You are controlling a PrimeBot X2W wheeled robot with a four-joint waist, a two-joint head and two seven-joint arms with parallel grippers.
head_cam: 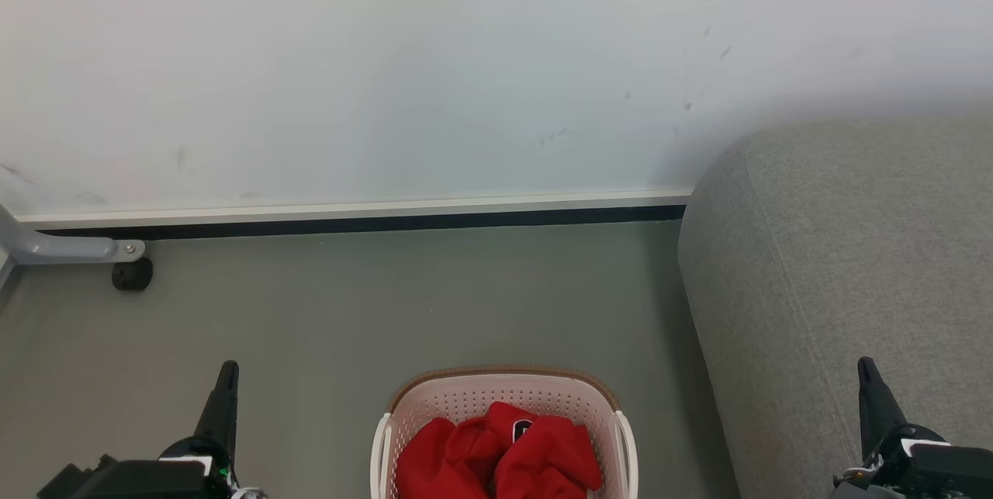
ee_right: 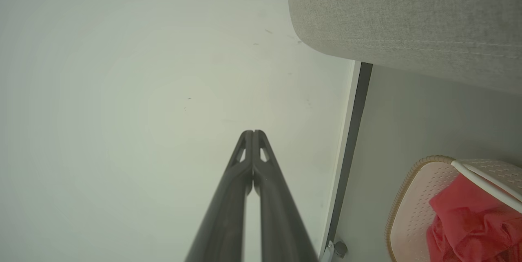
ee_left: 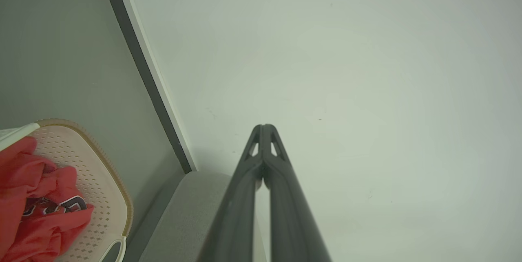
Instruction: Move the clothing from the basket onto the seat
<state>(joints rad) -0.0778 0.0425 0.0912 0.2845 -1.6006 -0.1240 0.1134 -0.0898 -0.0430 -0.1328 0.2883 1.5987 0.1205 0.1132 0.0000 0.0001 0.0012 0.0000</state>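
Wall (head_cam: 388, 57): pale off-white and matt, takes up the top half of the head view, with a few dark scuffs toward the upper right. 
Floor (head_cam: 349, 305): smooth grey-green, no seams visible. 
Baseboard (head_cam: 349, 212): white strip over a black band, running along the wall-floor joint up to the seat.

Seat (head_cam: 853, 266): grey woven sofa on the right of the head view. Its long left side faces the basket and its rounded end sits against the wall.

Basket (head_cam: 504, 375): cream, perforated, with a brown rim and white side handles. It stands on the floor at bottom centre, just left of the seat with a strip of floor between them.

Clothing (head_cam: 496, 452): a bunched red heap inside the basket, with a black-and-white logo patch showing on top. Can't separate one garment from another in the pile.

Left gripper (head_cam: 229, 369): lower left, over the floor. The left wrist view shows its fingers pressed together at the tips, nothing between them, pointing at the wall. 
Right gripper (head_cam: 866, 365): lower right, in front of the seat's fabric, likewise closed and empty, aimed at the wall.

Grey metal leg (head_cam: 70, 248) with a black caster (head_cam: 132, 275): far left, by the baseboard.
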